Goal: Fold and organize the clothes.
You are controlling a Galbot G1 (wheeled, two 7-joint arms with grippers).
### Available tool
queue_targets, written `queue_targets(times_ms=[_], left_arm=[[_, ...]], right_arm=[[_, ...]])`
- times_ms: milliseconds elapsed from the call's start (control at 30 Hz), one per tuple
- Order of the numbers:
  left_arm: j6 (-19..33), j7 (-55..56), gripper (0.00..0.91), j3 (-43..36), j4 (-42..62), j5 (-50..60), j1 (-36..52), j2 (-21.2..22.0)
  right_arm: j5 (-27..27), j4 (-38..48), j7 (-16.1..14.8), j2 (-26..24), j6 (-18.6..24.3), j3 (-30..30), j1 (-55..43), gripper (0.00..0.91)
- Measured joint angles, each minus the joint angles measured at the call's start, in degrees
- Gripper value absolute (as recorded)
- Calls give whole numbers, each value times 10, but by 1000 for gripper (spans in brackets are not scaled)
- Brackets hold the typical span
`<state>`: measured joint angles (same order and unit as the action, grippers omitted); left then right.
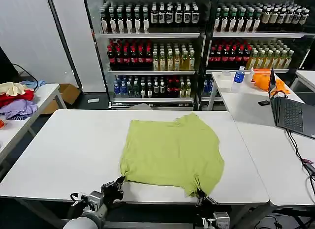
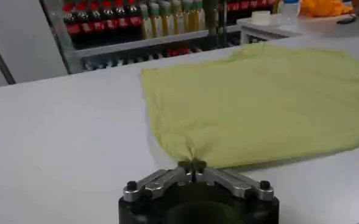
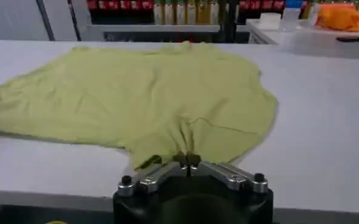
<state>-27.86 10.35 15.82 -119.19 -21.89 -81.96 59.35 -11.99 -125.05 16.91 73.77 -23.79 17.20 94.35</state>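
Currently T-shirt [image 1: 173,152] lies flat mid-table [image 1: 69,150]. Left end effector [image 2: 193,165] is clamped on its near-left corner, right end effector [image 3: 188,159] on the near-right hem, likely so both near corners lift together for a fold toward the far edge.

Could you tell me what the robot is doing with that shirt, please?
The robot is working on a yellow-green T-shirt spread flat on the white table. The left gripper is shut on the shirt's near corner on the robot's left side, and the right gripper is shut on the near corner on its right side. Both corners are pinched at the table's near edge, with the cloth bunched slightly at each grip. No fold has been made yet; the shirt lies open.
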Motion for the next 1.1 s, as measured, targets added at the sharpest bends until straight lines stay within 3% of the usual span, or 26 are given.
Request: queue_targets(times_ms=[567,1100], left_arm=[[-8,5,20,39,-76,-28,-38,-21],[-9,0,20,11,-27,-46,46,-38]], right_arm=[[7,-54,-14,-28,17,39,4,0],[-14,22,-22,-78,14,24,-129,0]])
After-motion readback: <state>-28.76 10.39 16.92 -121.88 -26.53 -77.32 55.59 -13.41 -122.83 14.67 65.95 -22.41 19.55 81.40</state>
